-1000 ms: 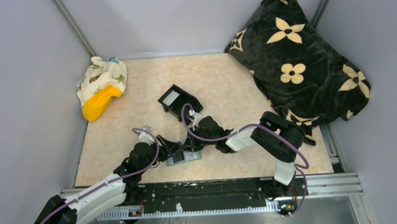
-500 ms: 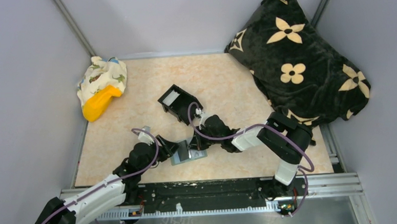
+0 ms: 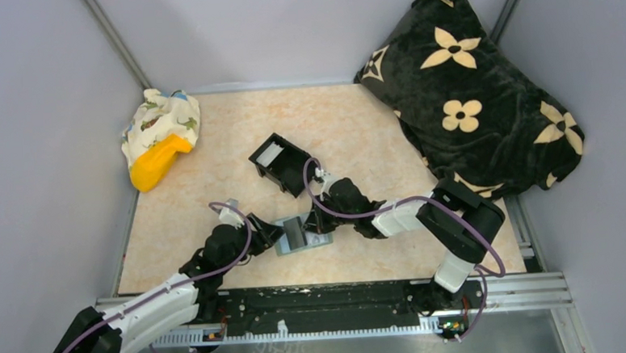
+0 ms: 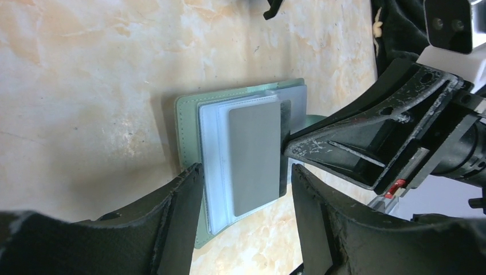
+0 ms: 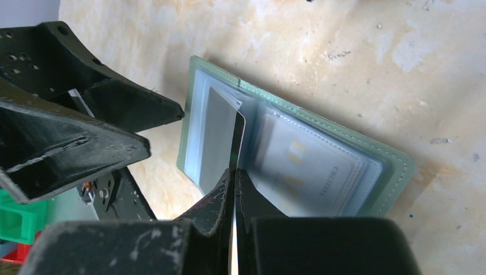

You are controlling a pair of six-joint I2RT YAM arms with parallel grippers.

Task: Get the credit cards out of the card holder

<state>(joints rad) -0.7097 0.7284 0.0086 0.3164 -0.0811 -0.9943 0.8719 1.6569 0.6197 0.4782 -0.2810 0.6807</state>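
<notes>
Card holder (image 5: 321, 166): open flat on bench (image 5: 344, 57), between both arms.
Right jaws: pinched on grey card (image 5: 218, 137), which tilts up over the holder.
Left jaws: spread wide, gripping nothing, over holder's end.

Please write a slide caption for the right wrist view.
Right gripper, jaws shut on a card, over the open green wallet.

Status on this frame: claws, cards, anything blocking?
Right claw shut on grey card, tilted above pockets. Left claw open, straddling open card holder. Pale card pocketed. Nothing blocking.
</notes>
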